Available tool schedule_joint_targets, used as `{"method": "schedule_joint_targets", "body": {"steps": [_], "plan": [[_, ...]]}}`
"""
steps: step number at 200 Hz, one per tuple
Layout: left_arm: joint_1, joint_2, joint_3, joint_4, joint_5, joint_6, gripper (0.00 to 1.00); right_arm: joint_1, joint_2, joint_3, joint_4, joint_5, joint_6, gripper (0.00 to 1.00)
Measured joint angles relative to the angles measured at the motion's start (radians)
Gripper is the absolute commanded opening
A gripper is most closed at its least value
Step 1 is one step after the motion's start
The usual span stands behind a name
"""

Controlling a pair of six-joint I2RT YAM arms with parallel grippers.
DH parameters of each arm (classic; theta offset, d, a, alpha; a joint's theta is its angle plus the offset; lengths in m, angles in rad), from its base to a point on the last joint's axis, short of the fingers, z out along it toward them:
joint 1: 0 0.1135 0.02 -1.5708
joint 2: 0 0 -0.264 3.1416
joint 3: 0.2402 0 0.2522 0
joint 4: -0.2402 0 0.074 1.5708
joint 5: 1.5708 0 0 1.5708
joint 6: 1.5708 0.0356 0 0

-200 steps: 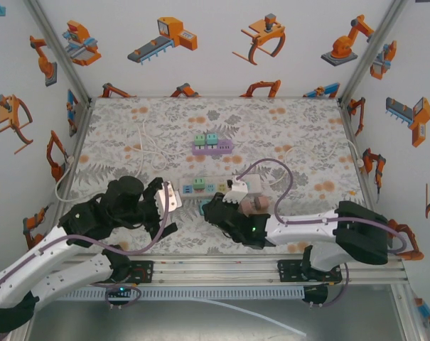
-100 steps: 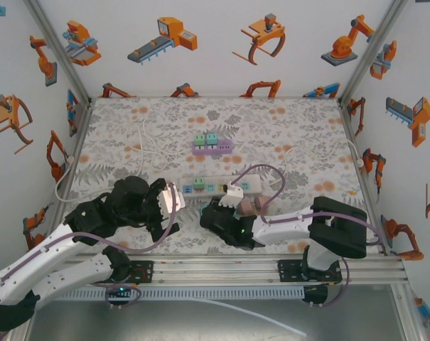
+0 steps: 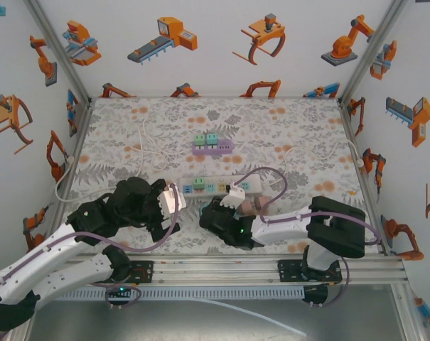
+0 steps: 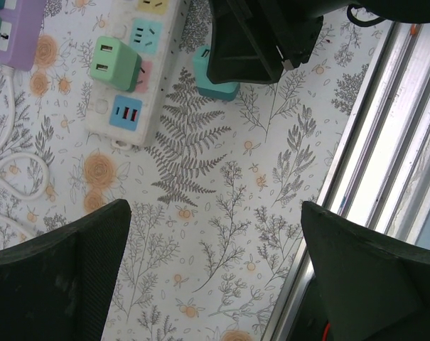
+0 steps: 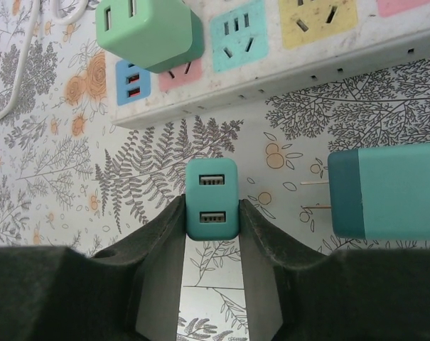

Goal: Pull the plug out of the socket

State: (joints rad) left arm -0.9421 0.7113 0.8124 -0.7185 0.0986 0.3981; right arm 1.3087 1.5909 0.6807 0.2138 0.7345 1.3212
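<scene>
Release seems next: the right end effector (image 5: 212, 213) pinches the teal plug (image 5: 212, 188), out of the power strip (image 5: 307, 57), at the desk (image 5: 72, 163). Open evenly and rise straight, sparing the second plug (image 5: 392, 192) just beside; the left end effector (image 4: 215, 270) gapes wide.

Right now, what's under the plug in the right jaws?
Floral table cover shows around the plug, which is off the strip. The spot directly beneath it and its prongs are covered by its own body.

Power strip (image 5: 328, 53) ahead of right hand (image 5: 212, 206); teal adapter (image 5: 389, 192) beside
</scene>
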Motion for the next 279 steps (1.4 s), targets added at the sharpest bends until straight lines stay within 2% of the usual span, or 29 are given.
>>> {"method": "schedule_joint_targets", "body": {"steps": [102,136,163,192,231,242,260,279], "plan": [[0.000,0.006,-0.003,0.000,-0.014,0.000,0.97,0.002,-0.063,-0.037,-0.069,0.003,0.026,0.44],[0.000,0.006,-0.003,0.004,-0.013,-0.003,0.97,0.007,-0.128,-0.063,-0.109,0.006,0.022,0.45],[0.000,0.005,-0.003,0.034,-0.047,-0.040,0.97,0.017,-0.218,-0.066,-0.145,0.026,-0.053,0.46],[0.000,-0.002,-0.031,0.123,-0.116,-0.117,0.97,0.017,-0.331,-0.084,-0.081,0.079,-0.326,0.49],[0.000,0.000,-0.121,0.265,-0.218,-0.226,0.97,0.017,-0.385,-0.168,0.177,0.112,-0.847,0.73],[0.000,0.003,-0.142,0.299,-0.251,-0.258,0.97,0.014,-0.377,-0.175,0.233,0.086,-1.013,0.79],[0.000,0.003,-0.172,0.353,-0.303,-0.311,0.97,-0.001,-0.346,-0.175,0.308,0.011,-1.275,0.79],[0.009,0.001,-0.207,0.421,-0.355,-0.371,0.97,-0.059,-0.306,-0.175,0.338,-0.146,-1.516,0.79]]}}
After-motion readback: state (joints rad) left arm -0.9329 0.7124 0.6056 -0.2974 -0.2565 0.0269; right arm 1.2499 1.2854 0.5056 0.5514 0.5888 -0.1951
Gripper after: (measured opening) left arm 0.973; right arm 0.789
